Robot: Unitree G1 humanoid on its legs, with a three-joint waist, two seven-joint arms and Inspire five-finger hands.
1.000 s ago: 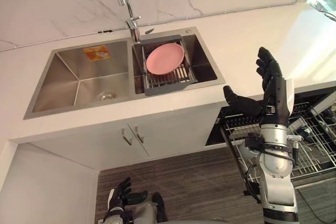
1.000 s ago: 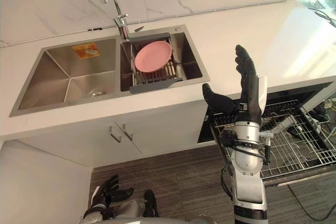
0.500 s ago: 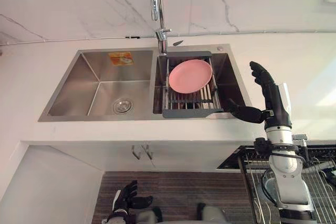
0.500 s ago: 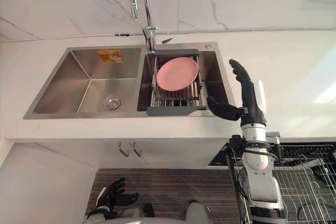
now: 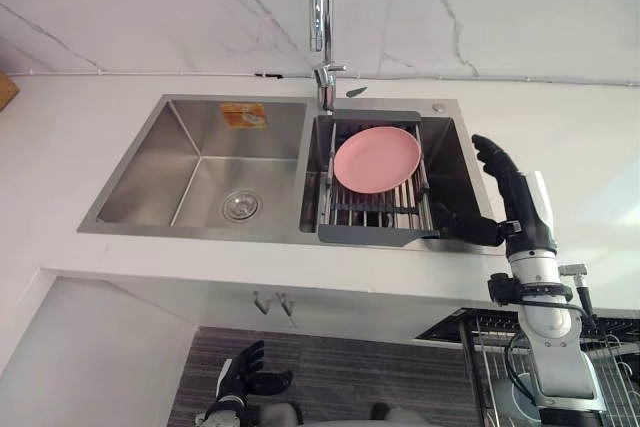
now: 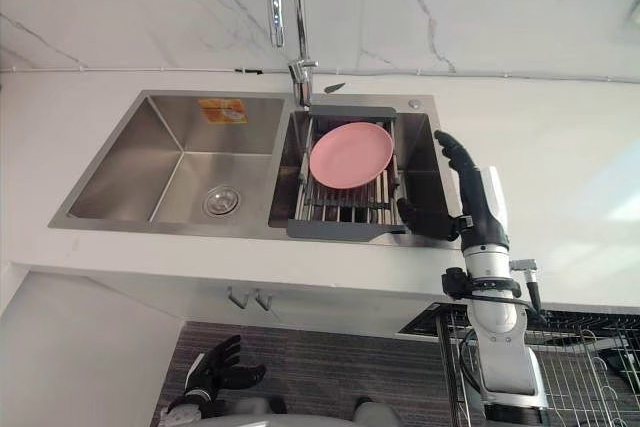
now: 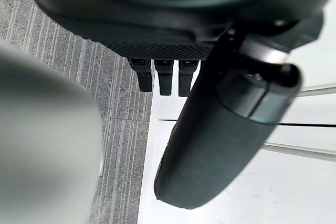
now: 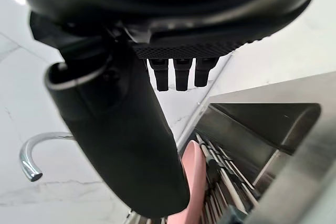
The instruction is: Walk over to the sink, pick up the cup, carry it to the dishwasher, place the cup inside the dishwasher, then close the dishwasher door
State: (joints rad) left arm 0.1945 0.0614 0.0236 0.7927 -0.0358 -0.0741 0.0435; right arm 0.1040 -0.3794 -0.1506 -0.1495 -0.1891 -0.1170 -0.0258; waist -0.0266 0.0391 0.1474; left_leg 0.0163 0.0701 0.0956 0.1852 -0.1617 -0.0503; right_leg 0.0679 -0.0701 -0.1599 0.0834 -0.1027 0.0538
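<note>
Right hand, fingers spread and empty, above sink's right rim, dish rack alongside

The right arm stands upright at the near right, its silver forearm carrying the right hand raised, palm turned left. Its fingers are straight and lean far and leftward, the thumb spread wide toward the left, holding nothing. The left hand hangs low at the near left, fingers loosely spread and empty
</note>
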